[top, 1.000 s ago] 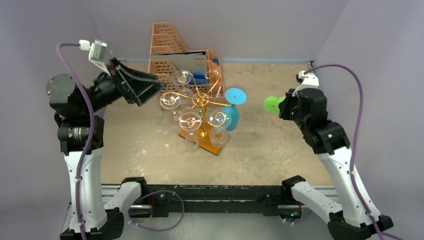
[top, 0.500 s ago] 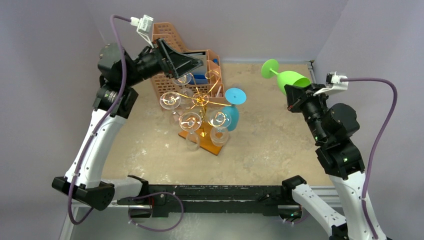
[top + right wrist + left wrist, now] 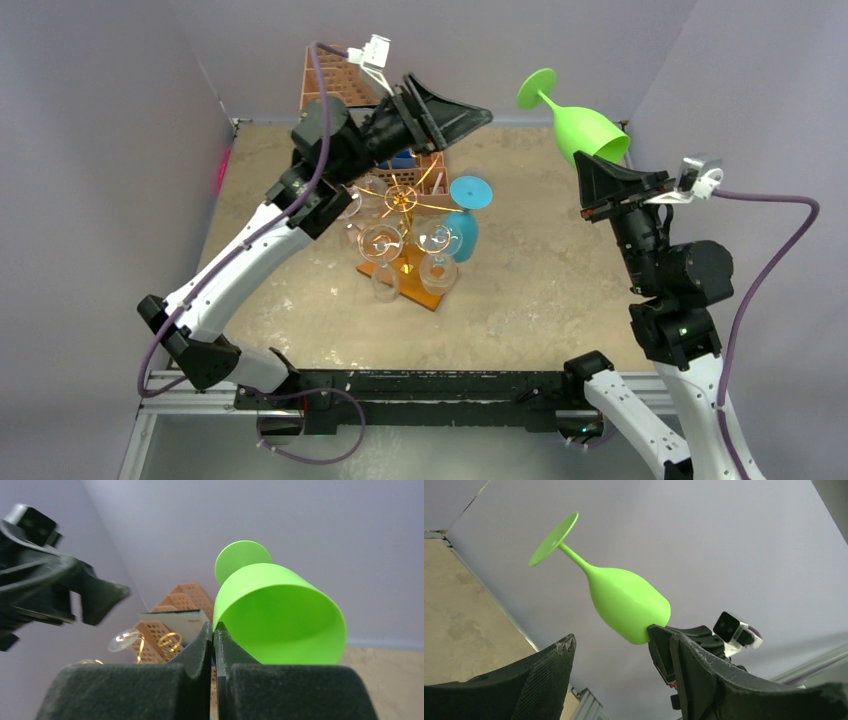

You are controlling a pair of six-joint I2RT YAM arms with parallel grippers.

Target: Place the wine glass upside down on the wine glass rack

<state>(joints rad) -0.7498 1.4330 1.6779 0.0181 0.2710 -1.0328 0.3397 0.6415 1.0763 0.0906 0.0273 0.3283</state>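
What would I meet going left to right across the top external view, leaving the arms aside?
wine glass rack with clear glasses hung on it → blue wine glass hanging at its right side → green wine glass held up in the air. The peach file organizer overlaps the rack, so it is left out.

Rack (image 3: 402,199) crowded: clear glasses (image 3: 381,242) hang on its front and left arms, blue glass (image 3: 463,236) on the right side, foot up. Organizer (image 3: 325,80) just behind rack blocks the back. Left arm (image 3: 250,250) slants over rack's back-left; left gripper (image 3: 470,122) gapes wide, high over the rack's back edge. Green glass (image 3: 585,130), rim pinched in right gripper (image 3: 214,630), sits high at right, with open air between it and left gripper. Bare table (image 3: 540,290) right of and in front of rack. Walls (image 3: 700,100) close on both sides.
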